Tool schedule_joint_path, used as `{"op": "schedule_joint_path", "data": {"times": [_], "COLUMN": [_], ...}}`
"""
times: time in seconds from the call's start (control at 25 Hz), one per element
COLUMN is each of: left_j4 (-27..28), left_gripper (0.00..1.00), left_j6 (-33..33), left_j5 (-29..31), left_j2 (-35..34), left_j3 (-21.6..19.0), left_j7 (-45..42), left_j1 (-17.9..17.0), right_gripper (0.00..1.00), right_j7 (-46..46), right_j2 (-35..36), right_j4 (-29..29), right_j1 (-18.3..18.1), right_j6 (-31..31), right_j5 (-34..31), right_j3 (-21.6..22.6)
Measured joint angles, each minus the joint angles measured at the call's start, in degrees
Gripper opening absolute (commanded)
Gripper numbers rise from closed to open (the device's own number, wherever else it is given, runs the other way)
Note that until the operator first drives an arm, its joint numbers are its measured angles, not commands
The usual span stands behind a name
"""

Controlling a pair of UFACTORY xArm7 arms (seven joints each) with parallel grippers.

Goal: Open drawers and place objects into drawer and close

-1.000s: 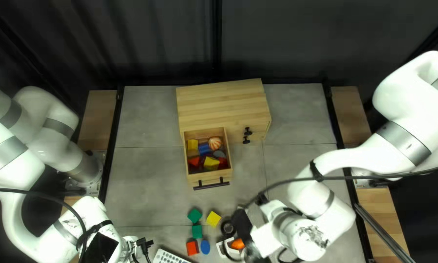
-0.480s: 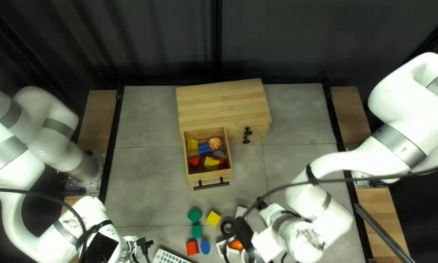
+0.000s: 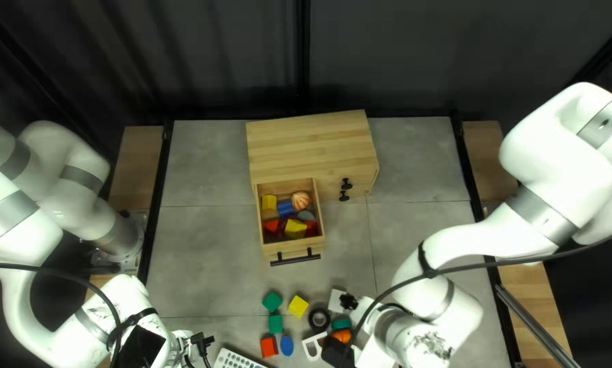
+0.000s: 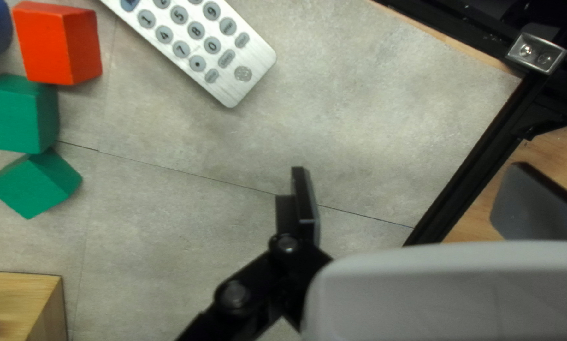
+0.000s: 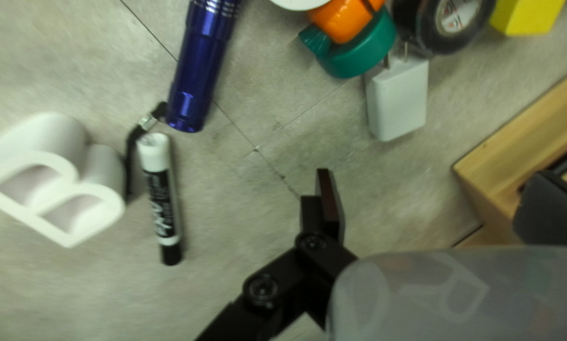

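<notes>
Right wrist view shows lettering along the marker [image 5: 163, 205]; left gripper [image 3: 202, 342] and right gripper [image 3: 349, 302] have fingers [image 5: 331, 201] wide apart, empty.

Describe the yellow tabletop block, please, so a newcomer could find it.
From the wooden cabinet, go to its open drawer and black handle. In the top left view, the yellow block lies below, beside two green blocks, the only yellow one outside the drawer.
</notes>
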Motion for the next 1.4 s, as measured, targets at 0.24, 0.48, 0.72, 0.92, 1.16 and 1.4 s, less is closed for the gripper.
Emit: {"op": "schedule_joint_path", "data": {"times": [0.24, 0.48, 0.72, 0.92, 1.16, 1.4], "left_j4": [0.00, 0.00, 0.00, 0.00, 0.00, 0.00], "left_gripper": [1.00, 1.00, 1.00, 1.00, 1.00, 1.00], "left_j6": [0.00, 0.00, 0.00, 0.00, 0.00, 0.00], "left_j5": [0.00, 0.00, 0.00, 0.00, 0.00, 0.00], "left_j2": [0.00, 0.00, 0.00, 0.00, 0.00, 0.00], "left_j3": [0.00, 0.00, 0.00, 0.00, 0.00, 0.00], "left_j7": [0.00, 0.00, 0.00, 0.00, 0.00, 0.00], "left_j1": [0.00, 0.00, 0.00, 0.00, 0.00, 0.00], "right_gripper": [1.00, 1.00, 1.00, 1.00, 1.00, 1.00], "right_j7": [-8.51, -13.80, -15.23, -15.67, -15.71, -15.94], "right_j2": [4.12, 6.49, 7.59, 8.92, 10.18, 11.24], "right_j4": [2.65, 4.85, 5.65, 6.69, 6.75, 6.95], "right_j1": [-2.84, -4.80, -5.63, -5.59, -5.40, -5.50], "right_j6": [-0.84, -0.21, 0.05, 0.43, -0.30, -1.13], "right_j5": [1.21, 2.68, 3.90, 4.19, 3.90, 3.75], "right_j3": [-0.27, -0.30, -0.21, -0.19, -0.25, -0.37]}}
